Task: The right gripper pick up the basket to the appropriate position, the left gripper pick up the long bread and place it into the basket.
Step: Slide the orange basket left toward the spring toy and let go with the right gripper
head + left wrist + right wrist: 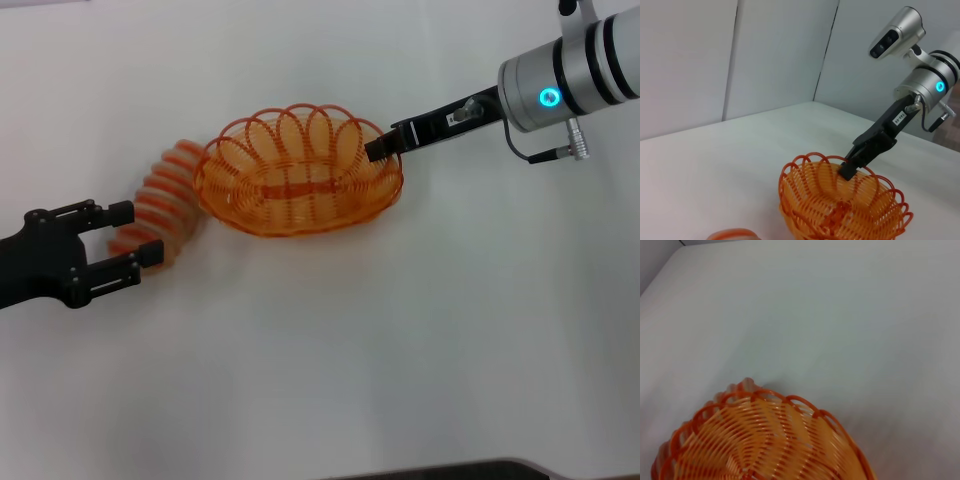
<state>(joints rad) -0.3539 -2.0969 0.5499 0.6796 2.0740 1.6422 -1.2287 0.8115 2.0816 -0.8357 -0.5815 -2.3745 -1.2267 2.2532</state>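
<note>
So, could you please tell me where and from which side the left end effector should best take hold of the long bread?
Grip the long bread across its narrow width at the near end, away from the basket that its far end touches. The loaf lies flat and slanted, so coming from the robot's left seems best; the left end effector already has open fingers above that end.

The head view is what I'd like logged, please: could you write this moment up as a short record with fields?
basket: basket on the white table, nothing in it
bread: long bread on the table, against the basket's side nearest the left arm
left gripper: left gripper open, fingers above the bread's near end
right gripper: right gripper shut on the basket's rim at the opposite end
</note>
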